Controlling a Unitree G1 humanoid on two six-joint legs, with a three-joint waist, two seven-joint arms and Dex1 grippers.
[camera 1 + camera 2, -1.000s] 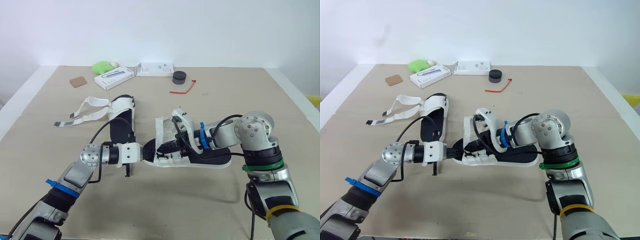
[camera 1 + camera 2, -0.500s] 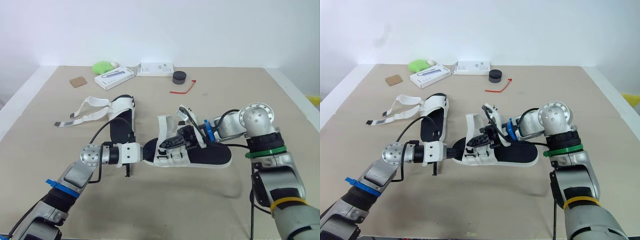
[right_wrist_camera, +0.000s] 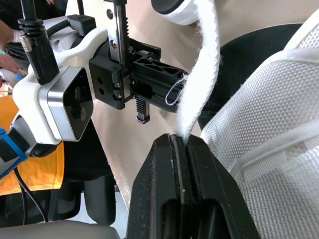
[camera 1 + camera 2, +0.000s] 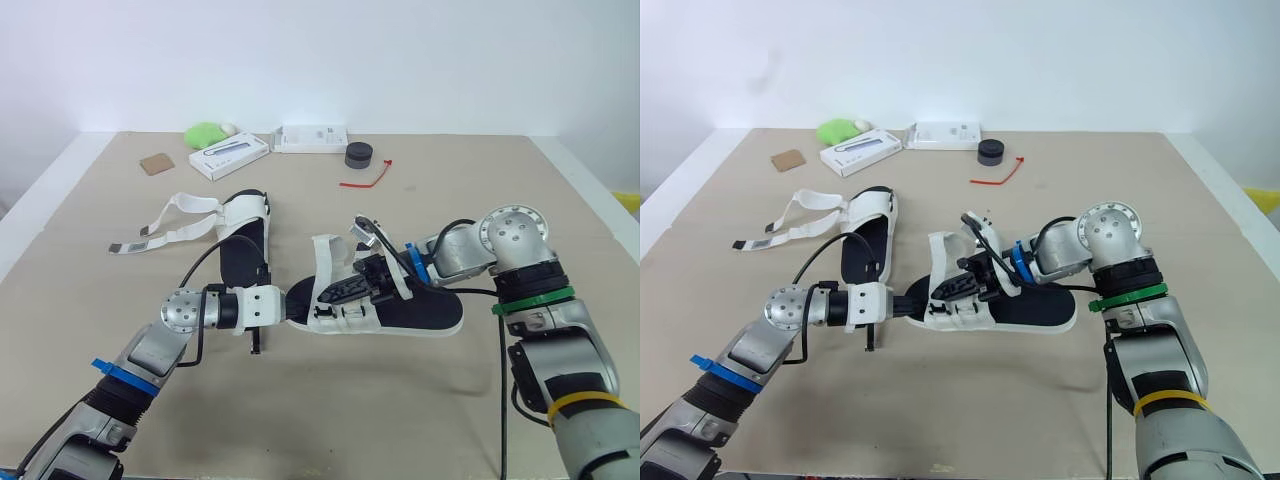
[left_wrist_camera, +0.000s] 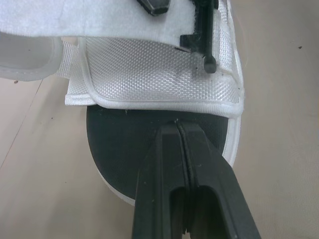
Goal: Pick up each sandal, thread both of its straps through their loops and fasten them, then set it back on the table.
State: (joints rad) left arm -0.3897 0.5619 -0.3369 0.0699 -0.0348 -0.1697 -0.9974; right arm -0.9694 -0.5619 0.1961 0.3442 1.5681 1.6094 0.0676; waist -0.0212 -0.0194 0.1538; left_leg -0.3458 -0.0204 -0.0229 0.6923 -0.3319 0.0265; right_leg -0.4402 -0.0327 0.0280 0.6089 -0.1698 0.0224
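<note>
**Item 1: near sandal** (image 4: 425, 313). It lies flat in the middle of the table (image 4: 400, 420), black footbed up and toe toward the robot's left. The woven white upper sits at the toe end.

**Item 2: left gripper** (image 5: 178, 127). The fingers are closed against each other, with the tips laid on the toe of the sole, just short of the woven upper. The likely purpose is to pin the sandal so it cannot slide while the other arm pulls. The wrist view does not settle whether the tips press down or only touch.

**Item 3: right gripper** (image 3: 180, 140). It is clamped on a fuzzy white strap (image 3: 205, 74), which comes out from between the fingertips and stands up over the forefoot. Holding the strap clear of the upper probably serves to line its free end up with a loop (the loop itself is too small to pick out).

**Item 4: far sandal** (image 4: 245, 245). It rests on the table beyond the left arm, apart from the near one. Its loose straps (image 4: 170, 228) trail open toward the robot's left, and it appears to be waiting its turn.

**Item 5: obscured.** The right gripper and its cables cover the near sandal's midsection, so the state of its second strap is unclear. The held strap's far end runs out of frame.

**Item 6: back edge.** White boxes (image 4: 229, 155), a green object (image 4: 205, 133), a black puck (image 4: 359, 155) and a red tie (image 4: 365, 178) sit well away from the work.
</note>
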